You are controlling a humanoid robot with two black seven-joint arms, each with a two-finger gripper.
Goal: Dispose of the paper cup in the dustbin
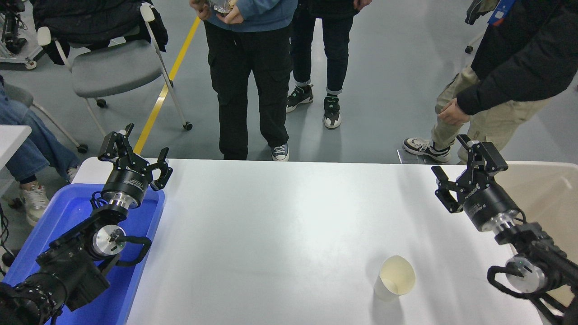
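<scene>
- The paper cup (394, 283) stood upright on the white table (280, 234), near its front edge and right of centre, its cream inside showing; nothing touched it.
- The right gripper (453, 169) hung above the table's right edge, beyond the cup and well apart from it, fingers spread and holding nothing.
- The dustbin (548, 198) sat just beside the table's right edge, partly behind the right arm; only its beige rim and inner wall showed.
- The left gripper (135, 150) was parked at the left, over the far end of a blue tray (63, 216) on the table, fingers apart and empty.
- Beyond the table's far edge, people (250, 81) stood on the grey floor, and a grey chair (113, 67) stood at the upper left.
</scene>
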